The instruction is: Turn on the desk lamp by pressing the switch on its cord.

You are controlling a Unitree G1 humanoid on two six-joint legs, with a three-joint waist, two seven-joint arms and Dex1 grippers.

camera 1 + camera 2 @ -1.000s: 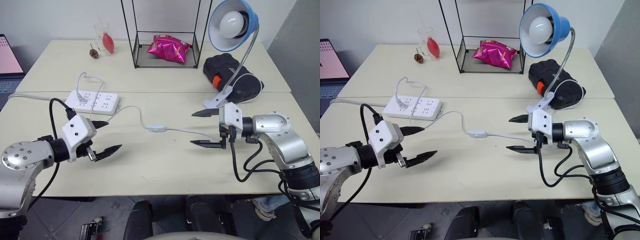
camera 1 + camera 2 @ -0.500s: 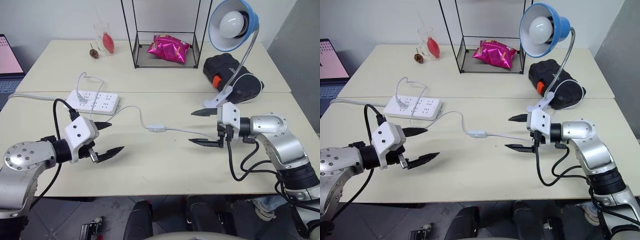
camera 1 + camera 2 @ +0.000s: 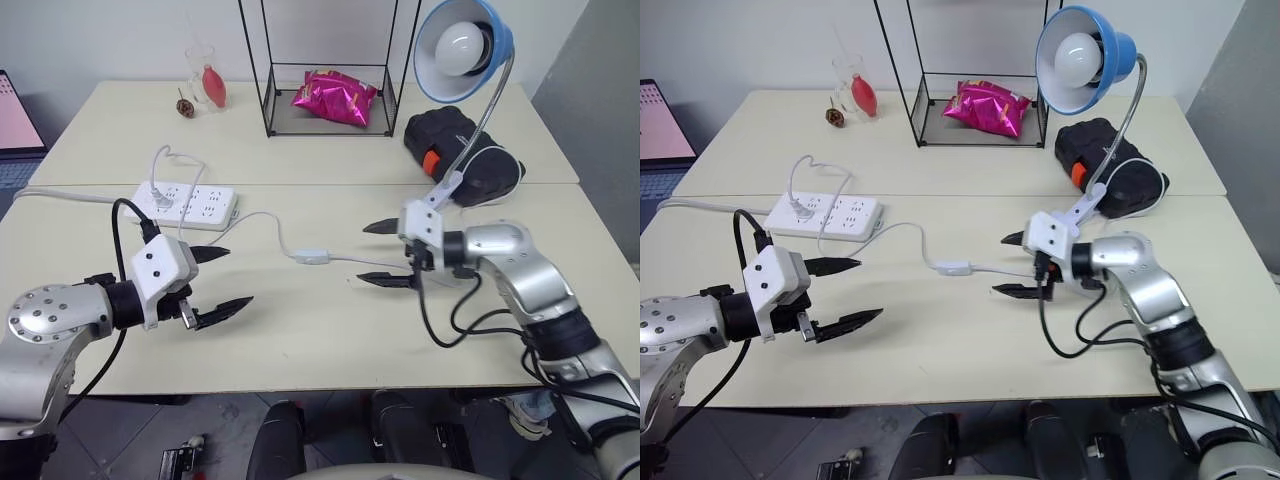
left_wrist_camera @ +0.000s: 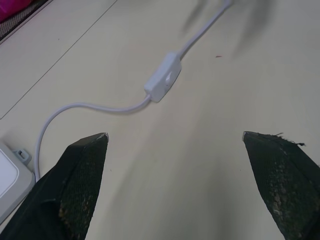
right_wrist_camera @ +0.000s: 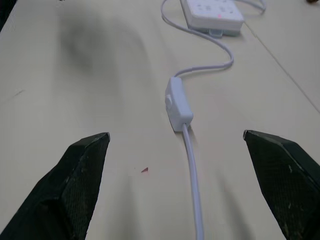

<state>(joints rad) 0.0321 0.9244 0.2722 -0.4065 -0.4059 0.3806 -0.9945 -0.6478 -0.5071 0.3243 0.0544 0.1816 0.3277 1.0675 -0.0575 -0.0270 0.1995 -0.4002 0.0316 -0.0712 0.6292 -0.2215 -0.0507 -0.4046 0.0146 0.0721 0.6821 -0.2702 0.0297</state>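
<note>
Two pale desks are sitting pushed together. Left of the switch, the left gripper is hovering spread wide. The switch is lying flat on its cord. Just right of it, the right gripper is hanging spread, empty, the desk lamp standing beyond.

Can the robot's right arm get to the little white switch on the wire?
Probably yes. The right gripper hangs open just beside the small white oblong switch on the thin white cord, and only bare cream table lies between them.
</note>
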